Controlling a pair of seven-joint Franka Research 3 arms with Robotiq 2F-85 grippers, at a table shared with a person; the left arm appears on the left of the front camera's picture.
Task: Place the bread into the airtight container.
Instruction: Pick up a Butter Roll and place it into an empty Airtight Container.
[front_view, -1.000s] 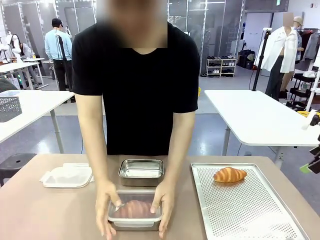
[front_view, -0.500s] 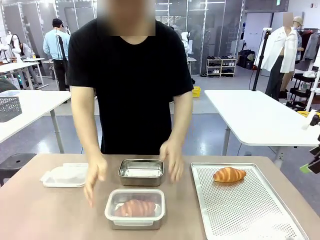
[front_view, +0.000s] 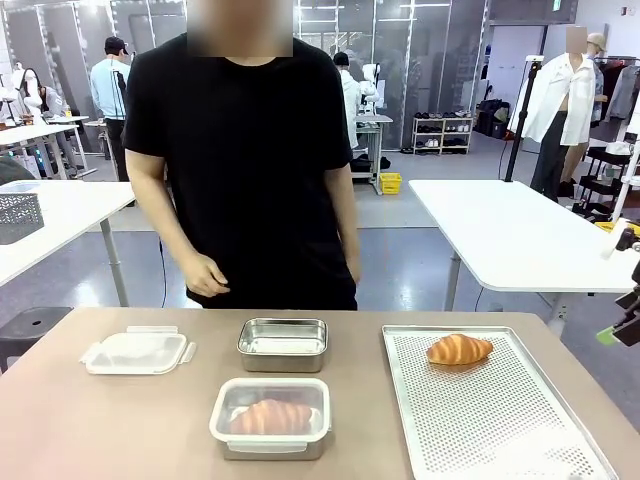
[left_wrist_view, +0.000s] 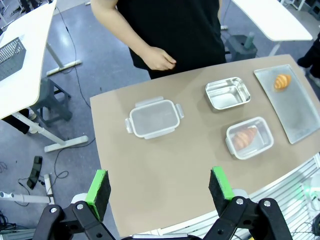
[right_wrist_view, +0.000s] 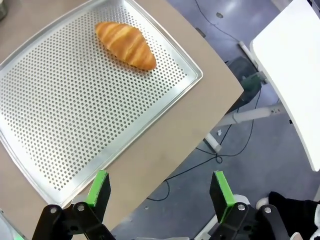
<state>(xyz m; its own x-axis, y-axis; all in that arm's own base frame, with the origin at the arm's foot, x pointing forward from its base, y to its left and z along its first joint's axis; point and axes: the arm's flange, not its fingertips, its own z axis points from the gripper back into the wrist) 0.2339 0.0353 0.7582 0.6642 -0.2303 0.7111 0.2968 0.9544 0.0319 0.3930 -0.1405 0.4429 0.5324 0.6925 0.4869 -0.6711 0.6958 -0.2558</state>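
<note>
A golden croissant-shaped bread (front_view: 459, 349) lies at the far end of the perforated metal tray (front_view: 500, 430) on the right. Another bread sits inside a steel airtight container (front_view: 270, 418) with a clear lid on it, at the front middle. Behind it stands an empty steel container (front_view: 283, 345). My left gripper (left_wrist_view: 159, 185) hangs open high above the table's left side, holding nothing. My right gripper (right_wrist_view: 160, 189) is open and empty out past the table's right edge, well short of the bread (right_wrist_view: 126, 45). The person's hands are off the table.
A loose clear lid (front_view: 137, 352) with side clips lies at the left of the table. The person stands close behind the far edge. The tray (right_wrist_view: 75, 115) reaches nearly to the table's right edge, with floor and cables beyond.
The person's hands let go of the lidded container and drew back to their body. The person straightened up. Containers, bread and tray stayed put.
</note>
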